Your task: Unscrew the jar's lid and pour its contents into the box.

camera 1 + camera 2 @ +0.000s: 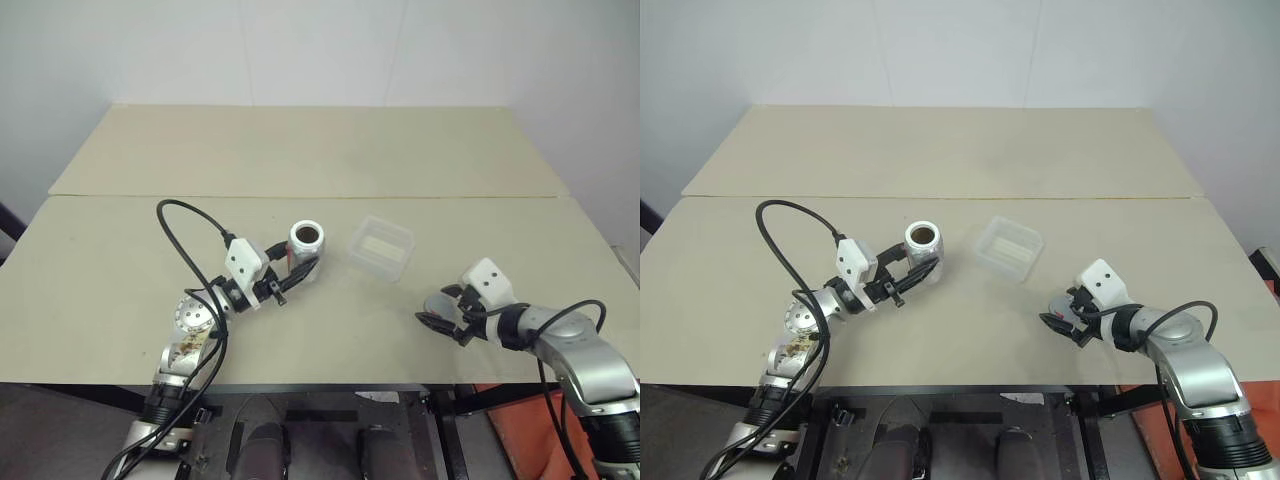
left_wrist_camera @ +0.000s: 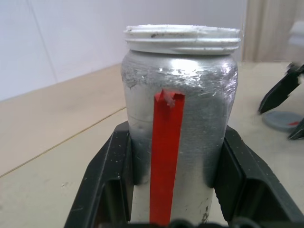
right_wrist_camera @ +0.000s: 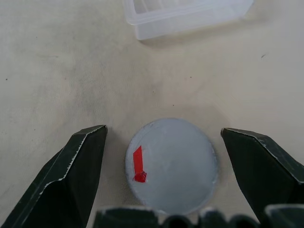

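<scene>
On the table (image 3: 57,71), lid (image 3: 172,165) flat between the right gripper's (image 3: 164,156) parted jaws.

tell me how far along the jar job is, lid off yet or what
The lid is off: it lies flat on the table between the open fingers of the right gripper, which are clear of it. The left gripper is shut on the jar, upright and open-topped, with brown contents still inside. Left to do: tip the jar over the box, which looks empty.

jar (image 2: 178,123): silver-grey, red vertical strip, white rim
lid (image 3: 172,165): flat grey, small red mark
box (image 1: 381,247): clear plastic, pale base
table (image 1: 300,160): beige
</scene>
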`<move>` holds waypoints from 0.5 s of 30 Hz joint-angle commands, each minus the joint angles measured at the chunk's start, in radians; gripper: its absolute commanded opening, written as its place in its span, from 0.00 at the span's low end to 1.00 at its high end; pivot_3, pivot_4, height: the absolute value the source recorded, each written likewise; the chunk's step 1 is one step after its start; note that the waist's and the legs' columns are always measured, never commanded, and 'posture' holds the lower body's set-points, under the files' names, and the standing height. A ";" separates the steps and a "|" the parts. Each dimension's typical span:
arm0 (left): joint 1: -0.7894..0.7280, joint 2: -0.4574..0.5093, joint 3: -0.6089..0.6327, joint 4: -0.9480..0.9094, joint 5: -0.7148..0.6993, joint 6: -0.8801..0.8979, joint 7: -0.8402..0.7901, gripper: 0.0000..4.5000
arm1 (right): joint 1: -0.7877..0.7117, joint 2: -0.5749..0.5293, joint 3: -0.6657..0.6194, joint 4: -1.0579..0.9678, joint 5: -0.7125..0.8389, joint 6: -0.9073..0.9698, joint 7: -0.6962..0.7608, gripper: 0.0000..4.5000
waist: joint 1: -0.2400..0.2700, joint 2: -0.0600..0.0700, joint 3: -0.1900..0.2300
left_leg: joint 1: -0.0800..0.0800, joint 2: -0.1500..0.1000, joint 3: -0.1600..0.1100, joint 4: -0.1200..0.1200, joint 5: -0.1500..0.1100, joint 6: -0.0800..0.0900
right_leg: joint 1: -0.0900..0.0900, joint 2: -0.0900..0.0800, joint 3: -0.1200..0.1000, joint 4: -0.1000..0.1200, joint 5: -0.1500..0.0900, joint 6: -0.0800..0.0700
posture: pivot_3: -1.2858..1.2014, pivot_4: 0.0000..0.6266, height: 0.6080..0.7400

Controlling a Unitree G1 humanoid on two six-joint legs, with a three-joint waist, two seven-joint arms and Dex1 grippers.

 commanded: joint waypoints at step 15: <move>-0.645 -0.049 -0.217 0.621 0.438 -0.110 0.251 0.42 | -0.087 -0.010 -0.050 -0.115 -0.038 0.002 -0.074 1.00 | 0.015 -0.001 0.000 | -0.005 -0.002 -0.001 0.002 0.000 0.000 | -0.002 0.000 -0.001 -0.002 0.001 0.003 | 0.52 0.24 1.00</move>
